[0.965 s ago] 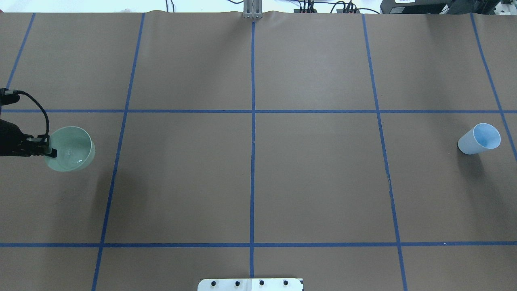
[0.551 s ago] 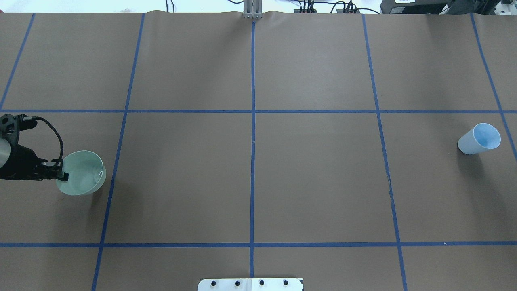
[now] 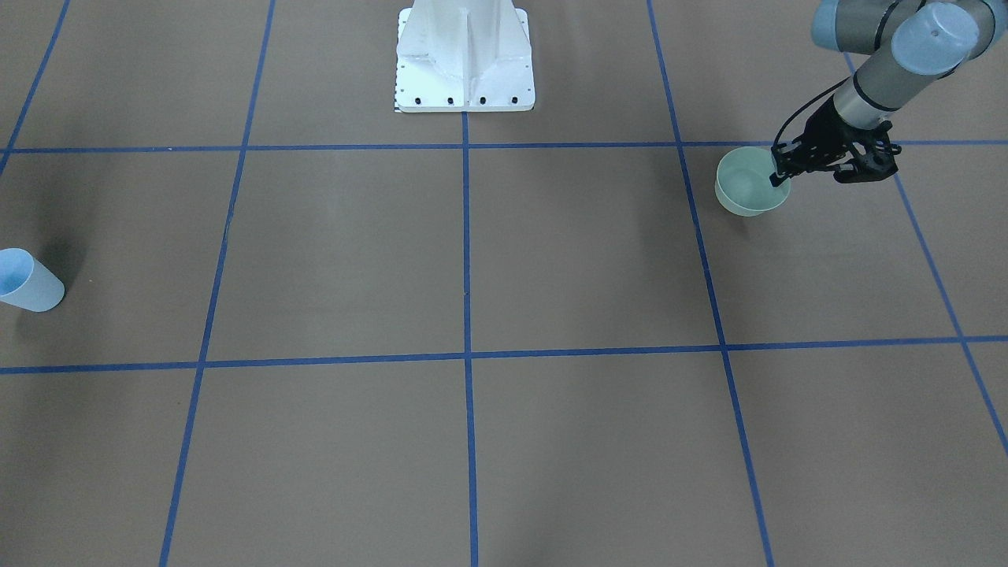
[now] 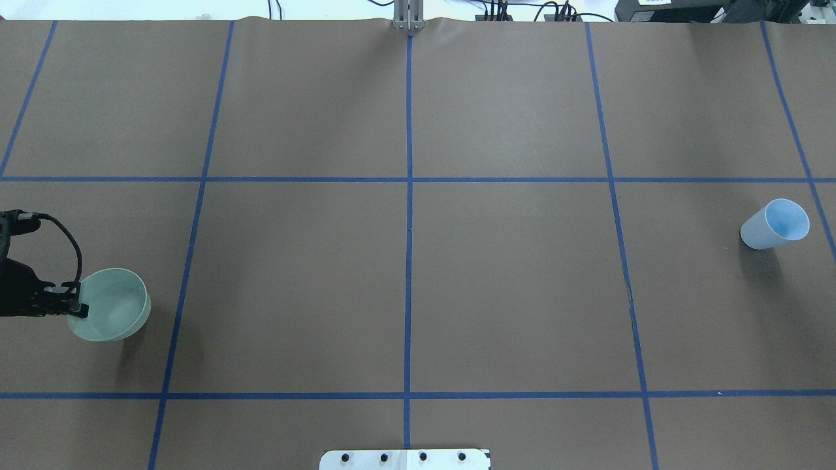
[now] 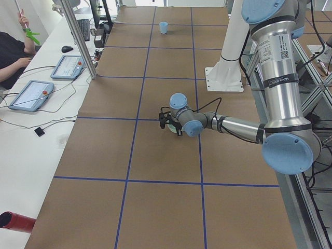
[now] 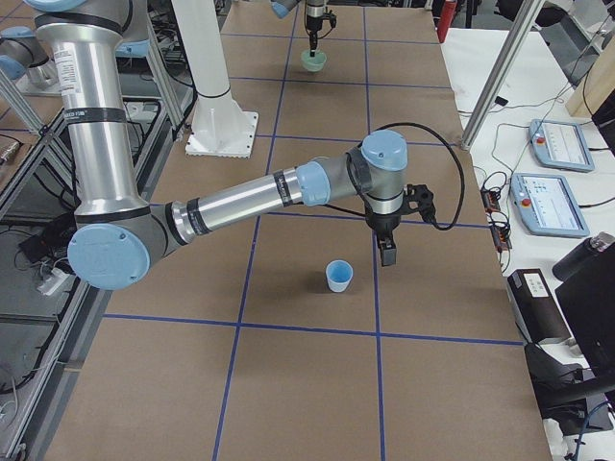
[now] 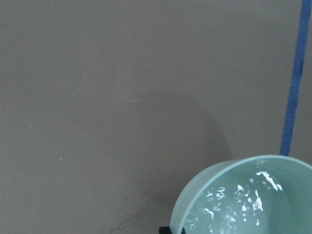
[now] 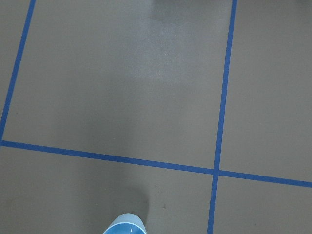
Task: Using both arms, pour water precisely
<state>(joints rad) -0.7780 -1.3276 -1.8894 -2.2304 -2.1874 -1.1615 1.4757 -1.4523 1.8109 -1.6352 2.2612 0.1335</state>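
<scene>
One pale green bowl [image 4: 146, 307], at the left edge of the bench [image 4: 509, 281], held the water [image 7: 243, 204], clear with faint rippled glints; the left gripper [image 4: 76, 307] pinched its rim. The right gripper [image 6: 386, 252] was spread.

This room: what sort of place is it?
Most likely a robotics lab: a left arm and right arm at a white pedestal, the left gripper pinching a green bowl, a table gridded with blue tape, and control tablets on a side bench.

No legible text; sticker [image 5: 281, 52] on left arm [image 5: 277, 98] (print too small).
</scene>
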